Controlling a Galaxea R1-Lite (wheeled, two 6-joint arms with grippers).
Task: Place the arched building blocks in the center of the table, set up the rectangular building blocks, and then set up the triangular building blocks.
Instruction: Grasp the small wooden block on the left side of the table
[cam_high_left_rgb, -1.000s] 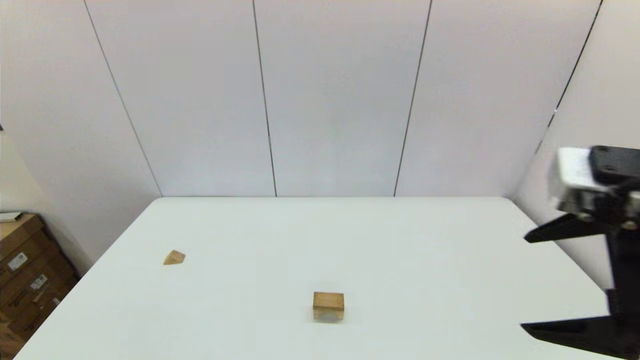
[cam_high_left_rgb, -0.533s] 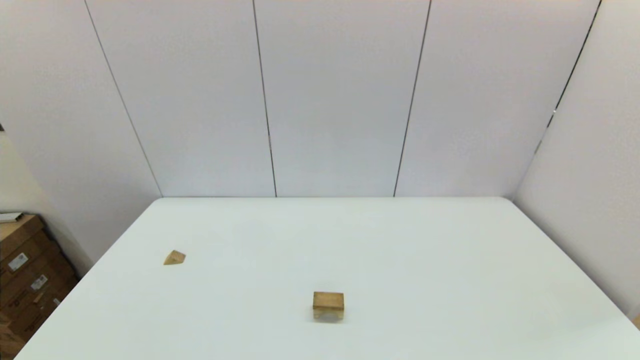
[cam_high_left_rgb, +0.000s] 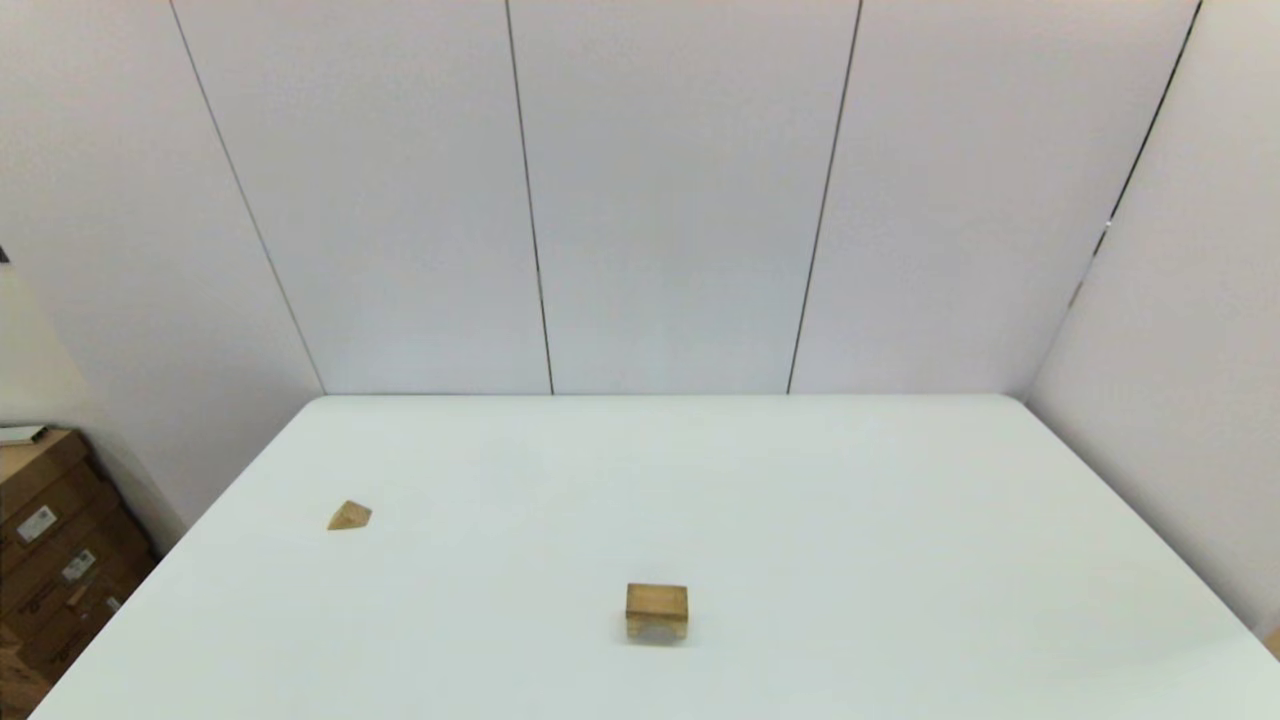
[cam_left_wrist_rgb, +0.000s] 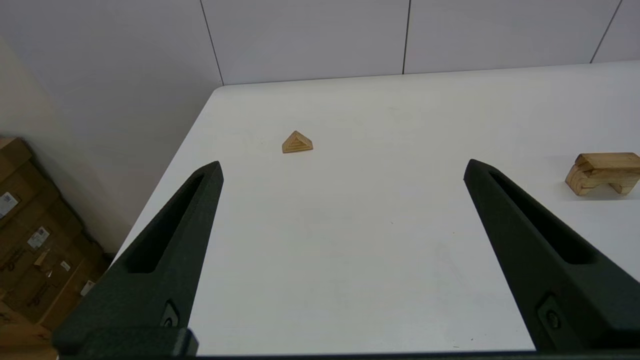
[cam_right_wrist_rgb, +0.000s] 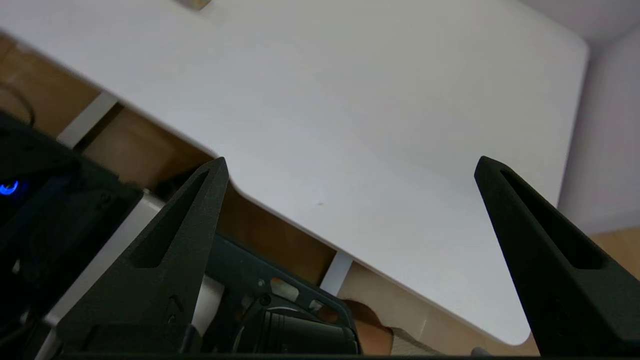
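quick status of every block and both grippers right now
arched block: standing on its two feet near the table's middle, rectangular block stacked on top
triangular block: resting alone on the table's left side, untouched
left gripper: open, empty
right gripper: open, empty, at the table's near edge

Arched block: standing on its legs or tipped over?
Standing. In the left wrist view the arched block rests on the table on both legs, cutout facing down, with the rectangular slab flat on top.

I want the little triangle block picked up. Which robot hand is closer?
Left. The left gripper faces the triangular block across bare table; the right gripper hangs off the table's near edge.
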